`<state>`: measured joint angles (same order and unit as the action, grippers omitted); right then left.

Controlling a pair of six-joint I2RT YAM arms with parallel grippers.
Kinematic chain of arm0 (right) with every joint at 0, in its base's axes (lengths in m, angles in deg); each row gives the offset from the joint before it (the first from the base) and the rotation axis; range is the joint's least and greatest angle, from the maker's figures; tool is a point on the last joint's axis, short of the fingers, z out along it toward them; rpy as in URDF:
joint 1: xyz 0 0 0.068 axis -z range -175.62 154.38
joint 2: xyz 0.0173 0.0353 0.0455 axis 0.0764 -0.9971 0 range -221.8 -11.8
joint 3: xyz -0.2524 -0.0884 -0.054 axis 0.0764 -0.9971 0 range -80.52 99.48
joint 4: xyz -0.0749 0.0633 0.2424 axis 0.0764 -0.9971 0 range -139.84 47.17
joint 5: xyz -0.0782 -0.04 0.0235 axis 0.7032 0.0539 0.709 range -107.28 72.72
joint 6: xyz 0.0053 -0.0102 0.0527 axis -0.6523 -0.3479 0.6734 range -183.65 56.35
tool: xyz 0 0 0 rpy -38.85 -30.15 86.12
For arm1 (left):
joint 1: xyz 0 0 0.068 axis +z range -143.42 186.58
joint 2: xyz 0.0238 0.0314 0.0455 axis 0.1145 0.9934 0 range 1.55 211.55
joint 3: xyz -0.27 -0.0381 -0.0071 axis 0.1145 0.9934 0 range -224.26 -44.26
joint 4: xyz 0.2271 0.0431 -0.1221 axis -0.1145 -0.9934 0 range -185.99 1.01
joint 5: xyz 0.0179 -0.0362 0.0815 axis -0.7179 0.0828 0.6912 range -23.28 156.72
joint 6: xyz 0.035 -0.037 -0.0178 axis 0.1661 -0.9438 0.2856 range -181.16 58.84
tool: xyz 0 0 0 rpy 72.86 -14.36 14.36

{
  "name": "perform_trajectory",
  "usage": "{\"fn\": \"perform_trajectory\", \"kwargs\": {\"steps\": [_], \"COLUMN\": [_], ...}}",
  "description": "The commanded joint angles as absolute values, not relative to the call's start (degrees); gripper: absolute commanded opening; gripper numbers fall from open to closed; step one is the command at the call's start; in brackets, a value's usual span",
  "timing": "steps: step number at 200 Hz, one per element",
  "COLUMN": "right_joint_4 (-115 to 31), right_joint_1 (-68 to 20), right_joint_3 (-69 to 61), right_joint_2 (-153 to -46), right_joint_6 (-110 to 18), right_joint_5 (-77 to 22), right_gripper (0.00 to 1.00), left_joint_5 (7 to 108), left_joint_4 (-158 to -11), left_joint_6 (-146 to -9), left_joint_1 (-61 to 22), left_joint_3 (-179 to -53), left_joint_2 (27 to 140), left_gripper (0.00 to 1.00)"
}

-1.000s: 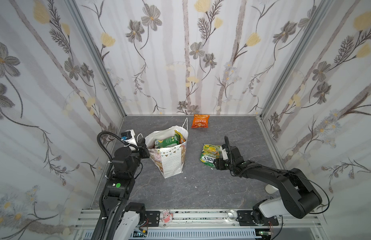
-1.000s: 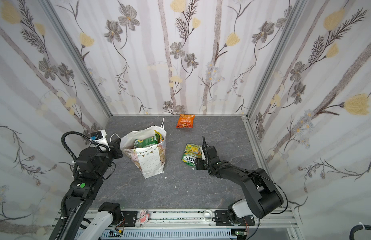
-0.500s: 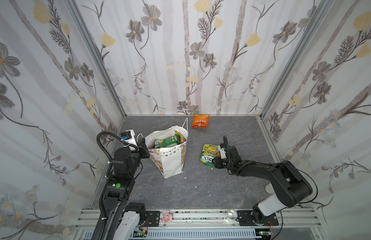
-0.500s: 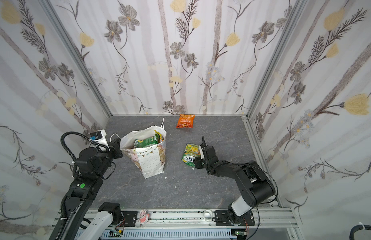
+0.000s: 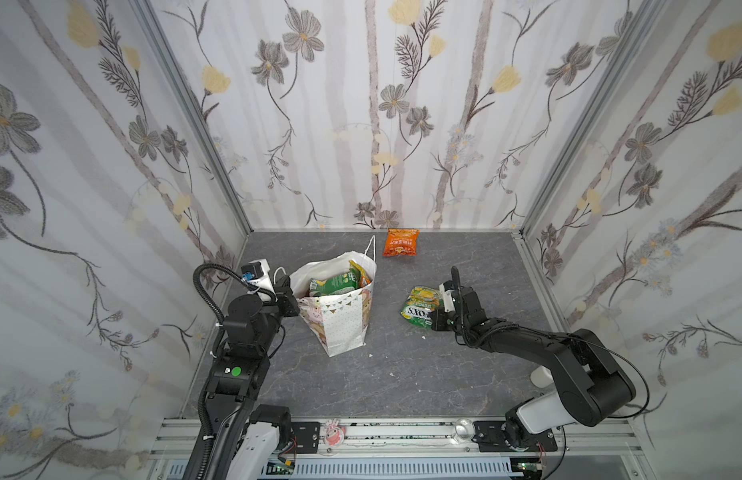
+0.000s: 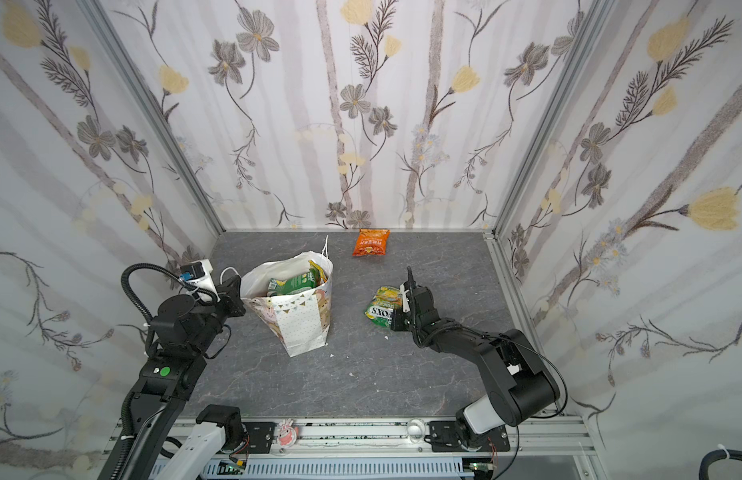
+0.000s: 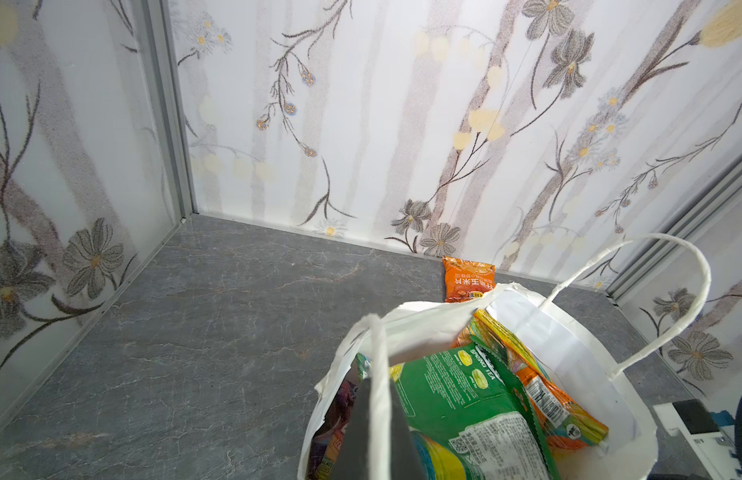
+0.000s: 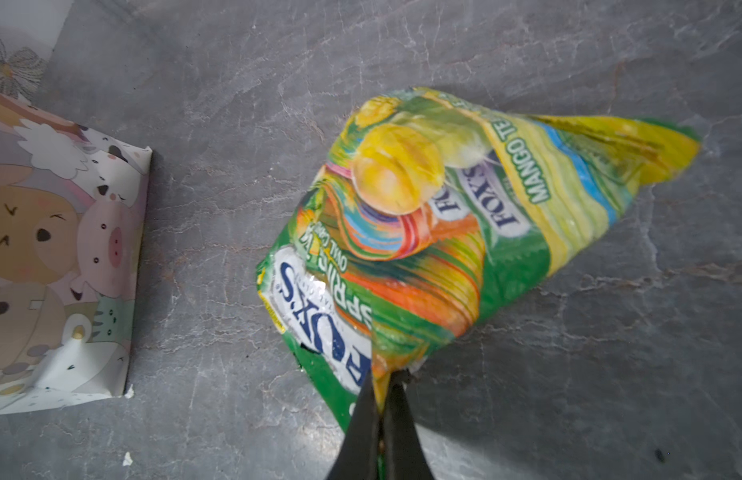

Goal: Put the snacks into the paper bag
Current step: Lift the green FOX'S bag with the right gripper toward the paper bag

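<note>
The white paper bag (image 5: pixel 344 322) (image 6: pixel 298 328) stands upright left of centre, with a green snack (image 5: pixel 332 284) (image 7: pixel 456 390) and an orange snack (image 7: pixel 543 399) inside. My left gripper (image 5: pixel 292 299) (image 7: pixel 379 382) is shut on the bag's cord handle at its rim. A yellow-green FOX'S packet (image 5: pixel 419 303) (image 6: pixel 382 305) (image 8: pixel 444 232) lies on the floor to the right. My right gripper (image 5: pixel 433 322) (image 8: pixel 384 380) is shut on its near edge. Another orange snack (image 5: pixel 400 242) (image 7: pixel 467 278) lies by the back wall.
Flowered walls close in the grey floor on three sides. A small flat red-pink object (image 5: pixel 331 432) sits on the front rail. A white object (image 5: pixel 541 376) lies behind my right arm's elbow. The bag's corner (image 8: pixel 124 266) stands a short way from the FOX'S packet.
My right gripper has closed on the edge of the FOX'S packet, which it stood open beside before. The left arm and the bag have not moved.
</note>
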<state>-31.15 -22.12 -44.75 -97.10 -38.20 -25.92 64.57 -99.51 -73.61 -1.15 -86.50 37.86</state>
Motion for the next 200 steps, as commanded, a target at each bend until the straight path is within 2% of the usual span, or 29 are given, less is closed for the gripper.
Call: {"fn": "perform_trajectory", "kwargs": {"steps": [1, 107, 155, 200], "right_joint_4": [-32.3, -41.4, -49.0, -51.2], "right_joint_1": [-22.2, -25.6, -31.6, -35.5], "right_joint_3": [-43.0, -31.7, -22.9, -17.2], "right_joint_2": [-94.9, -76.7, -73.2, -72.4], "right_joint_6": [-38.2, -36.9, -39.2, -39.7], "right_joint_5": [-27.2, -31.7, -29.7, -33.6], "right_gripper": [0.0, 0.0, 0.0, 0.0], "left_joint_5": [64.9, 64.9, 65.1, 65.1], "left_joint_4": [-97.7, -97.3, -97.4, -97.5], "left_joint_6": [-73.7, -74.1, -74.0, -74.0], "left_joint_1": [-1.1, -1.1, -1.1, -1.1], "left_joint_3": [-86.4, -86.2, -86.3, -86.1], "left_joint_2": [37.7, 37.3, 37.2, 37.3], "left_gripper": [0.05, 0.05, 0.05, 0.05]}}
